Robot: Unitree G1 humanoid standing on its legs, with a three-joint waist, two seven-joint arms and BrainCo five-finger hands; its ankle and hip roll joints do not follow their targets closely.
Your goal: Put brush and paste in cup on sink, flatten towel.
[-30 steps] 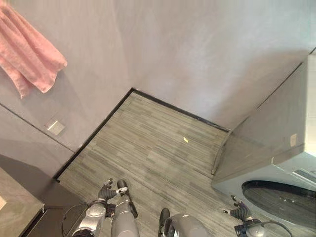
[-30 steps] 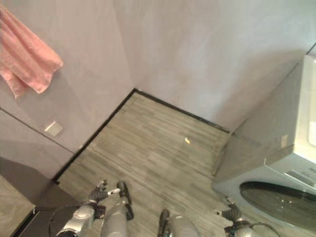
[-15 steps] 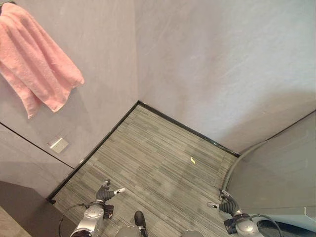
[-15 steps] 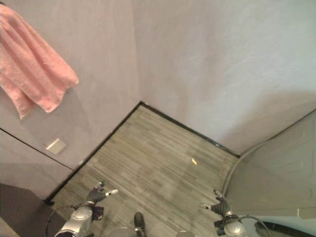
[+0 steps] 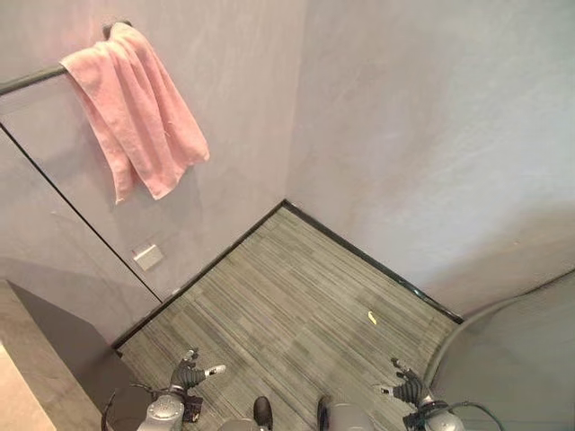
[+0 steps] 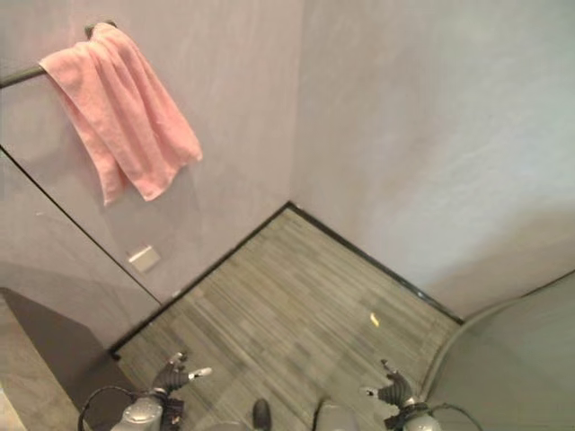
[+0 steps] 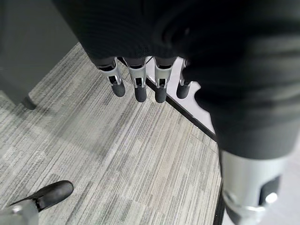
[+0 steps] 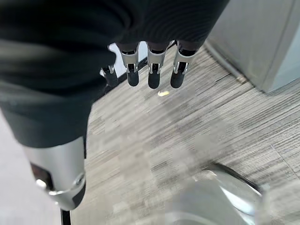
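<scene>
Camera has swung left, revealing towel [image 5: 135, 108] bunched on rail [image 5: 31, 79]; both hands' fingers apart.

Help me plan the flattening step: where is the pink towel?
In the left eye view the pink towel hangs bunched over the end of a wall rail, upper left, above a wall socket.
</scene>
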